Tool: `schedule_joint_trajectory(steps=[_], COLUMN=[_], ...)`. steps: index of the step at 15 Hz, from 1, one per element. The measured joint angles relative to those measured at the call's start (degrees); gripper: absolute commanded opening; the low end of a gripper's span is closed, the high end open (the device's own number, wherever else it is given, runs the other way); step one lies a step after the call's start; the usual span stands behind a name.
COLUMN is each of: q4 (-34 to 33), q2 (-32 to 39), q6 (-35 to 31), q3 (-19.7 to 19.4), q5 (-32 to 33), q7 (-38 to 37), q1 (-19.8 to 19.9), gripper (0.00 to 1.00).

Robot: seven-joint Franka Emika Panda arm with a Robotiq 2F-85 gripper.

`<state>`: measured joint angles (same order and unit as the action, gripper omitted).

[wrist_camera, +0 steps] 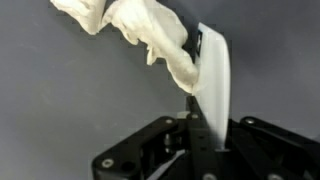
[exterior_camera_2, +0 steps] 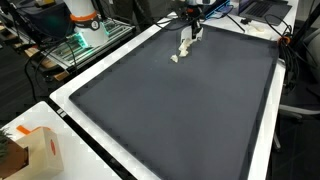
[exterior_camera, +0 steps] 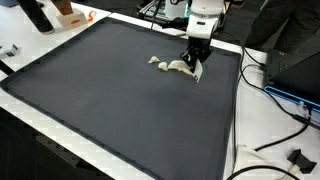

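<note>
Lumpy white dough lies on the dark grey mat near its far edge. It also shows in an exterior view and in the wrist view. My gripper stands over one end of the dough, fingers pointing down, and also shows in an exterior view. In the wrist view the jaws are closed together and pinch a flat white tool. The dough trails away on the mat.
The mat covers most of a white table. An orange-and-white object and a green board stand beyond one edge. A cardboard box sits at a table corner. Black cables lie along one side.
</note>
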<state>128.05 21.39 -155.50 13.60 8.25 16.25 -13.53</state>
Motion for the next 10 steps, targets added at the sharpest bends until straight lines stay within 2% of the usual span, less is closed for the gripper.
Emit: schedule_joint_trajectory(steps=[7,10], q4=[6.99,10.29], q2=[-3.30,-5.37], q6=[-7.30,-7.86], q3=[0.55,0.23], q5=[-1.17,-1.17], q7=[-2.13,-3.49], q1=[1.30,1.37], gripper=[0.01,0.01])
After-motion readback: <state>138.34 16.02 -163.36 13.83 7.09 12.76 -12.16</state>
